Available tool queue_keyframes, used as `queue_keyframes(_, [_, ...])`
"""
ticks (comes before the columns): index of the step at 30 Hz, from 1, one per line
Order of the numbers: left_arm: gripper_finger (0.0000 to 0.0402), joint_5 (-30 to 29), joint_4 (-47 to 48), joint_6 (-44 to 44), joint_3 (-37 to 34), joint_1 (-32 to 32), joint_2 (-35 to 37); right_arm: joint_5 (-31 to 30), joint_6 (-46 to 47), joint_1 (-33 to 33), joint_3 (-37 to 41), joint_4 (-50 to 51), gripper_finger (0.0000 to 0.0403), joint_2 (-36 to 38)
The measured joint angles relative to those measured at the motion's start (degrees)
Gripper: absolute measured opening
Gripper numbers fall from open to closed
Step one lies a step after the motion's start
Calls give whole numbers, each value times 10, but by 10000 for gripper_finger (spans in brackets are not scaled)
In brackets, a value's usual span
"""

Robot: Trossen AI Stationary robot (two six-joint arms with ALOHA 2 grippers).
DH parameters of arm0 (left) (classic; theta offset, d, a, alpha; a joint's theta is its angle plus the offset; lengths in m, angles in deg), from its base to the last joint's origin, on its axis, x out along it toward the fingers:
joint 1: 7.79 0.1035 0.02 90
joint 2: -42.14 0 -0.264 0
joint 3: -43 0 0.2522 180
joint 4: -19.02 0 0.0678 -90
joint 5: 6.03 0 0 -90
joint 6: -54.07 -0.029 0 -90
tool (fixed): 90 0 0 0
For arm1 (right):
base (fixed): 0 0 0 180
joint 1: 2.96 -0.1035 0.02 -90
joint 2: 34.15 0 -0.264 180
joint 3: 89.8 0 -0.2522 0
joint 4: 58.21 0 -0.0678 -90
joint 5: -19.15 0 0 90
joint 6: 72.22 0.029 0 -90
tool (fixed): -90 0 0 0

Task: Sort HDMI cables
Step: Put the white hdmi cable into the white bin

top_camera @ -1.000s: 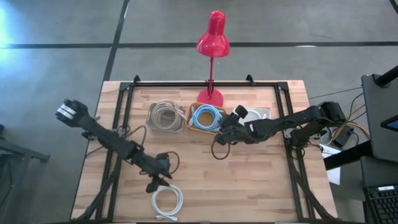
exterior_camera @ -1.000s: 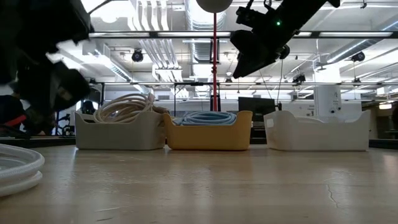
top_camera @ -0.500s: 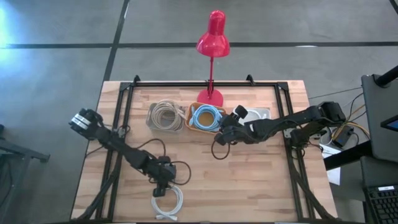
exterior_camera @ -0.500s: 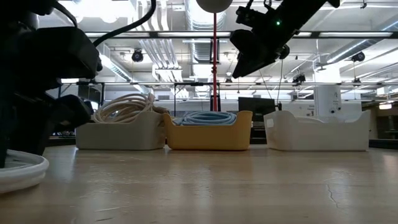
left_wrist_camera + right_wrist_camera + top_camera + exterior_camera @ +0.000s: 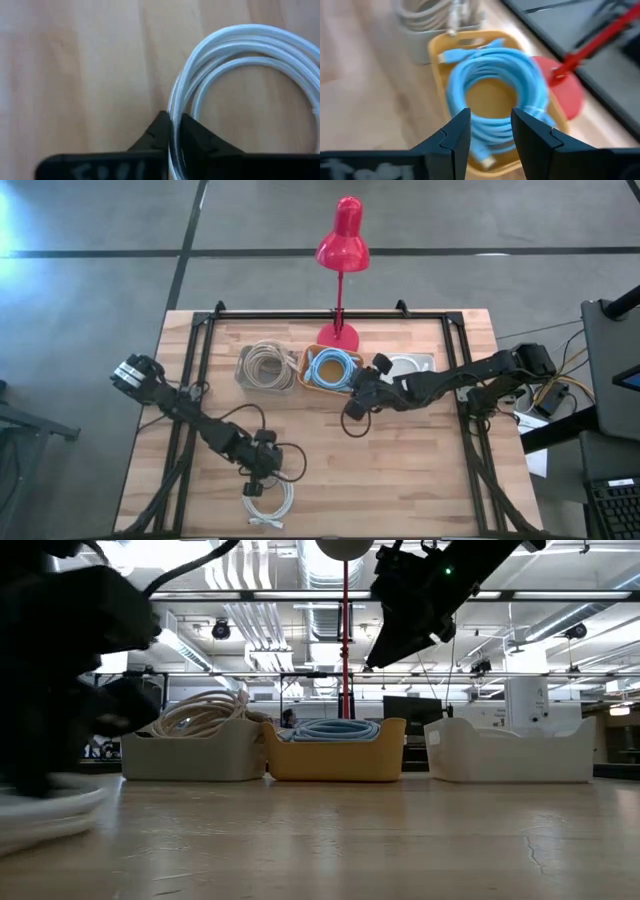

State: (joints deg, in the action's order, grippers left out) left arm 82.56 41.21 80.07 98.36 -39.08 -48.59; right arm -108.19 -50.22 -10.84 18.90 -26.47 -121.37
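White braided HDMI cable coil [image 5: 250, 75] sits pinched between my left gripper [image 5: 172, 131] fingers, a strand or two clamped at the coil's near rim, the rest lying flat on the pale wooden table [image 5: 400, 470] beyond my jaws. To do this well, I judge I should lift straight up so the loops stay together, then carry toward the white bin [image 5: 510, 755]. Farther off, my right gripper [image 5: 487, 125] hangs with fingers parted and empty above the yellow bin [image 5: 437, 55] holding light blue coils [image 5: 492, 90]; the grey bin [image 5: 262, 368] of beige-tan coils [image 5: 265, 360] sits beside it.
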Motion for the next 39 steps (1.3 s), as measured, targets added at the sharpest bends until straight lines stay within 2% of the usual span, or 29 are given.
queue_keyframes(2, [12,-41,7,-24,3,9,7,32,-5,0,0,-6,134,0])
queue_keyframes(7, [22,-158,15,-95,31,28,24,113,-6,0,0,-54,134,-13])
queue_keyframes(12, [13,-271,18,-226,66,60,30,243,-38,0,1,-164,134,-55])
queue_keyframes(18, [14,-377,18,-323,110,88,31,322,-34,0,-4,-218,141,-98])
queue_keyframes(21, [20,-399,23,-359,117,92,31,326,-22,0,-4,-219,152,-110])
queue_keyframes(25, [16,-399,22,-391,119,94,31,326,-20,0,-4,-219,168,-113])
queue_keyframes(31, [14,-403,24,-392,119,94,31,326,-11,0,-3,-221,184,-109])
queue_keyframes(39, [14,-412,51,-388,120,95,31,332,-10,-1,-3,-184,183,-84])
